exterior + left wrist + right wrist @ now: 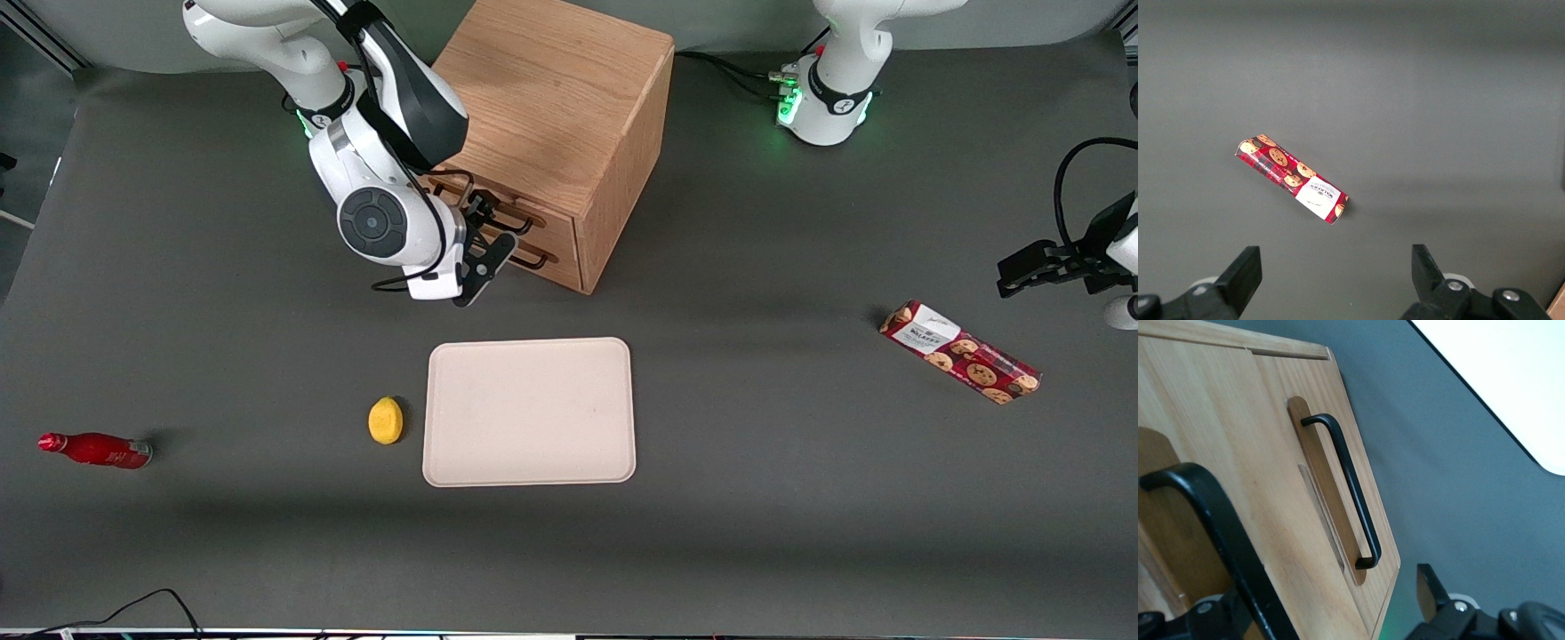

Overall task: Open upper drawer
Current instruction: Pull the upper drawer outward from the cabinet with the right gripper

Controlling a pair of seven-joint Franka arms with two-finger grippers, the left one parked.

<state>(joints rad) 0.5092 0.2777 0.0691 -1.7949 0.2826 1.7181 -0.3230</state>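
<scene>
Twice found the black two-finger gripper [487,267] [1325,600] spread wide: once in the front view, once in the right wrist view. Saw it hang well above the dark grey tabletop [756,498], directly in front of the boxy oak cabinet [560,98] and close against the drawer fronts. Held nothing. Noted the thin black bar handle [502,213] [1211,520] of the upper drawer [551,222] [1191,420] running through the gap between the fingers in the right wrist view. Could not tell whether either finger [1431,593] touched the bar.

Found the upper drawer as the higher of two light oak fronts in the cabinet, which stood farther from the front camera than everything else on the tabletop. Looked flush with the cabinet face in the front view, not pulled out. Saw pale straight grain on its front and a shallow recess in the wood under the handle. Just below it, saw the matching lower drawer [569,267] [1305,387] with its own black bar handle [524,258] [1351,493], also flush.

Nearer the front camera, noted a beige rounded rectangular tray [530,412] lying flat, with a yellow lemon [385,420] just beside it. Toward the working arm's end of the tabletop, saw a small red bottle [96,450] on its side. Toward the parked arm's end, saw a red cookie packet [960,352] [1291,179] lying flat and askew.
</scene>
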